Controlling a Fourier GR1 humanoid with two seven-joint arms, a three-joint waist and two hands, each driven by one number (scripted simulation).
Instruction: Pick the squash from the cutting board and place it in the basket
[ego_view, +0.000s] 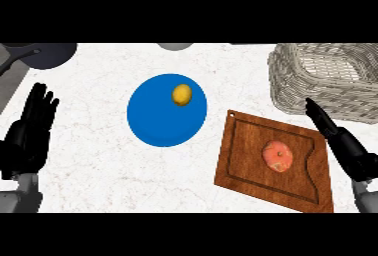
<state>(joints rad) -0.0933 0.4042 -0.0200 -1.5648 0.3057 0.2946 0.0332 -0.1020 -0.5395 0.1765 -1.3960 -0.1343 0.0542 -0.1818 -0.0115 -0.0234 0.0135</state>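
The right hand (351, 154) shows at the view's right side, seen edge-on, its fingers straight and open and slanting up toward the far side of the counter (88, 165); it holds nothing. Its fingers overlap only the far right corner of the board (244, 162).

Just left of this hand, apart from it, the squash (278, 156) lies on the board, a little right of the board's middle. It is nearly round, its slightly longer axis running away from the robot; a paler patch marks its near end, but which end bears the stem I cannot tell.

Beyond the fingertips stands the basket (295, 82), cut off by the view's right edge.

Farther left of the hand, past the board, is a blue plate (162, 125) carrying a small yellow fruit (181, 95).

Far left, the left hand (26, 134) rests open, fingers up. Beyond it a dark pan (49, 54) is cut off at the top.
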